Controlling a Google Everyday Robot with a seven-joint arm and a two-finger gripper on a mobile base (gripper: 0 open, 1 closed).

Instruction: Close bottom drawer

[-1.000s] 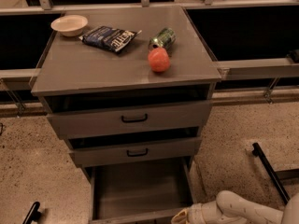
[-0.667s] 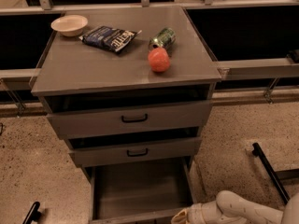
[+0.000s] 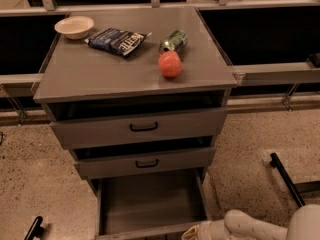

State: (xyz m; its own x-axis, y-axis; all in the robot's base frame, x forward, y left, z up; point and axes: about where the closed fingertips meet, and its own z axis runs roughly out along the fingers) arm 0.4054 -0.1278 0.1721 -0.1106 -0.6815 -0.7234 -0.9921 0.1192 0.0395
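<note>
bottom drawer [image 3: 150,201] open, front edge beside end effector [image 3: 193,232]

I see the bottom drawer [image 3: 150,201] pulled out, lower centre, grey inside. The gripper [image 3: 192,232] is at its front edge

The white arm [image 3: 252,227] reaches in low from the right, its hand [image 3: 194,232] at the bottom edge of view.

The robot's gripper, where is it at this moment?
In the camera view, the cream-coloured gripper is at the bottom edge, right of centre, beside the front right corner of the open grey bottom drawer.
</note>
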